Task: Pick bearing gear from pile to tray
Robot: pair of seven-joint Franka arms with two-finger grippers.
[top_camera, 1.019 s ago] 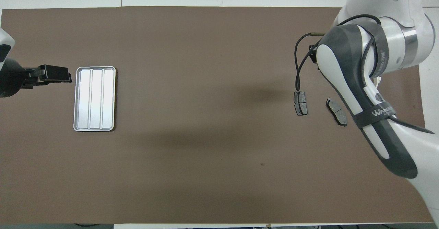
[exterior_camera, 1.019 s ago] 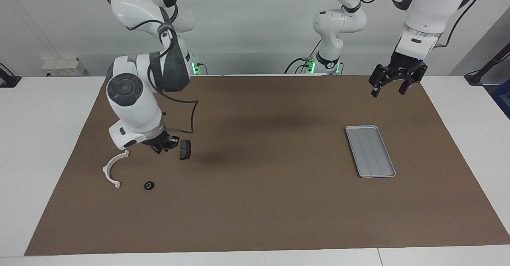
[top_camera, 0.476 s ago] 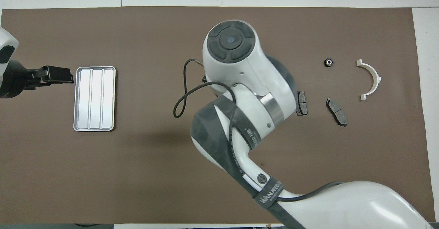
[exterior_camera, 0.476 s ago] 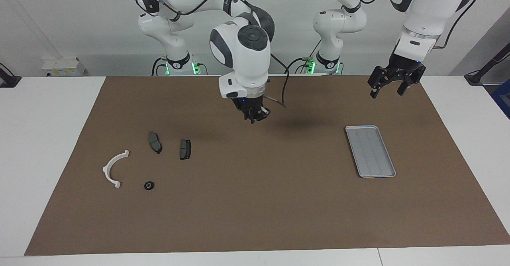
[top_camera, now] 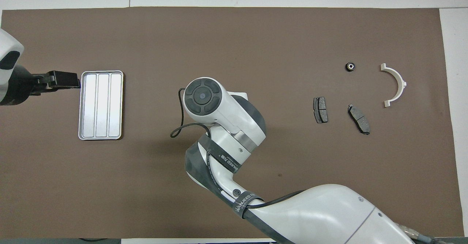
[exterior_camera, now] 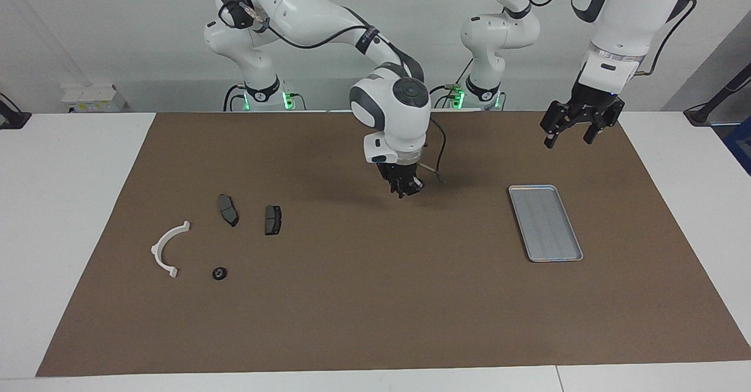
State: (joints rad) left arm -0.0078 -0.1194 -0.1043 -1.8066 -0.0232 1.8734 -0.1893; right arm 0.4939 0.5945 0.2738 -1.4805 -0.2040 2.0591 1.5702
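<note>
The pile lies toward the right arm's end of the mat: a white curved arc (exterior_camera: pixel 157 245) (top_camera: pixel 402 81), two dark grey brake pads (exterior_camera: pixel 227 210) (exterior_camera: pixel 273 220) and a small black round piece (exterior_camera: pixel 219 273) (top_camera: pixel 350 66). The silver tray (exterior_camera: pixel 545 222) (top_camera: pixel 100 105) lies empty toward the left arm's end. My right gripper (exterior_camera: pixel 405 189) hangs over the middle of the mat, between pile and tray, fingers together on what looks like a small dark piece. In the overhead view its own wrist hides it. My left gripper (exterior_camera: pixel 568 135) (top_camera: pixel 65 80) is open and waits over the mat beside the tray.
A brown mat (exterior_camera: pixel 375 310) covers the table, with bare white table (exterior_camera: pixel 64 216) around it. A loose black cable (exterior_camera: pixel 437 172) hangs from the right wrist.
My right gripper has left the pile and travelled across the mat toward the tray, dropping lower. The second brake pad it covered now shows. The left arm barely moved.
</note>
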